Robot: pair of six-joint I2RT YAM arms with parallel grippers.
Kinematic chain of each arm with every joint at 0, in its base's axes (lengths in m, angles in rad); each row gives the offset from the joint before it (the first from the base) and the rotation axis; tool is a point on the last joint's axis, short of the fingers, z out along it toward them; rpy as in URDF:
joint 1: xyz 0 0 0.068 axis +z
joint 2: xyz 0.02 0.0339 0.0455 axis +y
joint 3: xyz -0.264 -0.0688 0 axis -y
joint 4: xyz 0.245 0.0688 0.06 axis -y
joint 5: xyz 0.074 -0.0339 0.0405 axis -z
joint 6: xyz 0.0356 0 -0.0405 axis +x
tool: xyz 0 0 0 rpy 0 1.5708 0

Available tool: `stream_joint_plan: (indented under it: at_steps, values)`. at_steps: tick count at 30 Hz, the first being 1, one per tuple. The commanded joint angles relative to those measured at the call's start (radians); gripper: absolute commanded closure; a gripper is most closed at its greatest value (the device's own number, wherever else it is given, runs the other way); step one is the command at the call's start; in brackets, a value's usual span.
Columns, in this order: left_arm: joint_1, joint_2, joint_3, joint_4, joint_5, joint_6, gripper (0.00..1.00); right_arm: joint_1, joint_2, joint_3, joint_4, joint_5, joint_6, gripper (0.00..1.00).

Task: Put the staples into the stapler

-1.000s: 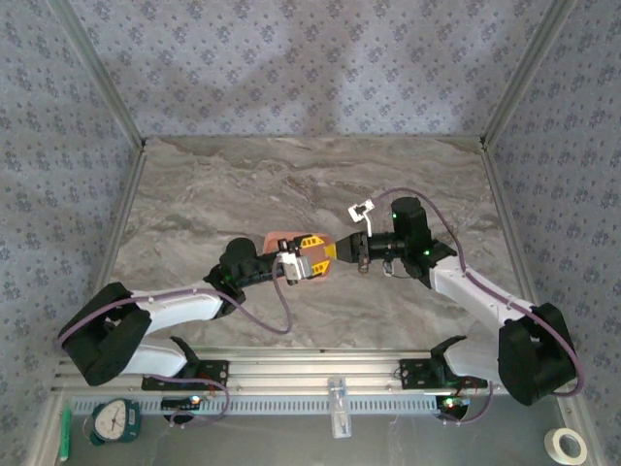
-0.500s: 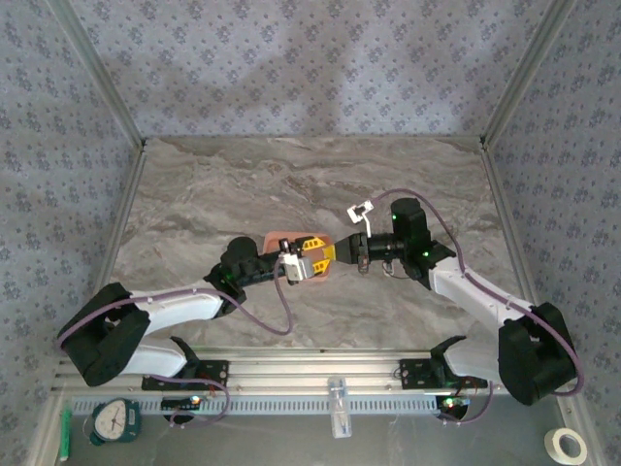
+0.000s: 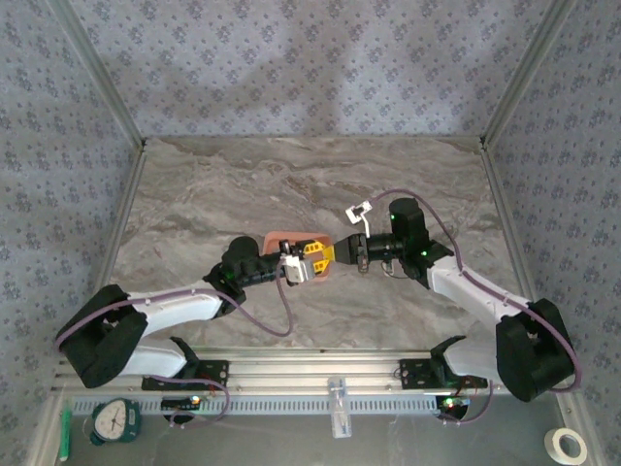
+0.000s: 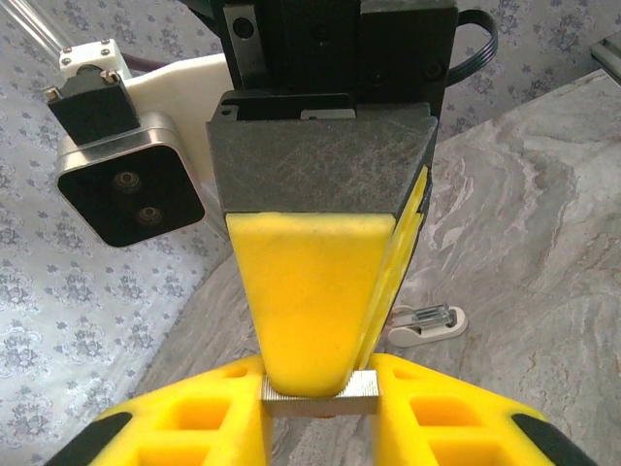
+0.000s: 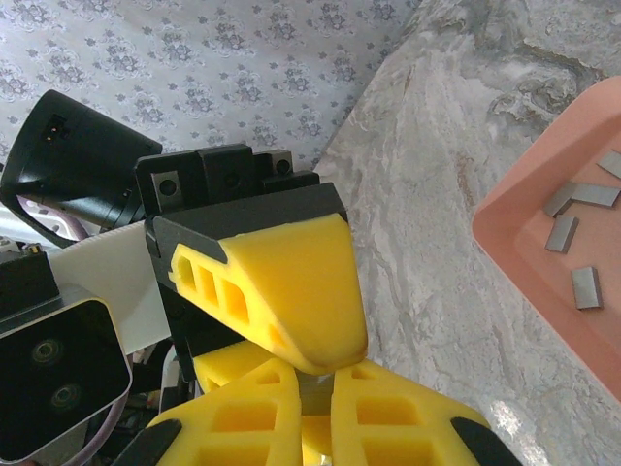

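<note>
- Left wrist view: the left gripper (image 4: 320,413) is gripping a staple strip (image 4: 320,396) endwise, its fingers touching both ends.
- The right gripper (image 5: 315,388) is pinching the same strip from the opposite side, jaws shut on it.
- The stapler (image 4: 424,322) is lying near the table's (image 3: 243,184) centre, slightly toward the right edge.
- Spare staples (image 5: 562,233) are lying in the pink tray (image 5: 529,209).

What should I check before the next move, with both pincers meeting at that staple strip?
1. Right pincer shut on the staples: ok.
2. Left pincer touching both strip ends: ok.
3. Left pincer's clamp firm enough to take over: cannot tell.
4. Stapler lying on the table, apart from both pincers: ok.
5. Stapler open for loading: cannot tell.
6. Spare strips lying in the tray: ok.
</note>
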Motion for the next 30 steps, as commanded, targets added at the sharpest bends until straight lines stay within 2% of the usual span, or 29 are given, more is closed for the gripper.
stream_joint_plan:
  at_steps: [1, 5, 8, 10, 15, 21, 30]
  values:
    - [-0.009, -0.031, 0.039, -0.005, 0.031, 0.023, 0.75, 0.008, 0.012, -0.004, 0.017, -0.021, 0.007, 0.88]
    - [-0.008, -0.044, 0.054, -0.058, 0.027, 0.022, 0.78, 0.005, 0.012, -0.004, 0.012, -0.017, 0.005, 0.85]
    - [-0.01, -0.068, 0.089, -0.192, 0.017, 0.02, 0.8, -0.013, -0.003, 0.004, -0.033, 0.004, -0.005, 0.72]
    - [-0.01, -0.083, 0.102, -0.267, 0.007, 0.011, 0.8, -0.04, -0.033, 0.011, -0.097, 0.018, -0.04, 0.64]
    - [-0.03, -0.108, 0.145, -0.493, -0.053, -0.02, 0.8, -0.132, -0.13, 0.055, -0.354, 0.107, -0.156, 0.53]
    - [-0.113, -0.076, 0.237, -0.801, -0.166, -0.054, 0.8, -0.235, -0.17, 0.122, -0.635, 0.311, -0.25, 0.51]
    - [-0.225, 0.122, 0.528, -1.324, -0.326, -0.063, 0.81, -0.359, -0.157, 0.135, -0.712, 0.408, -0.301, 0.5]
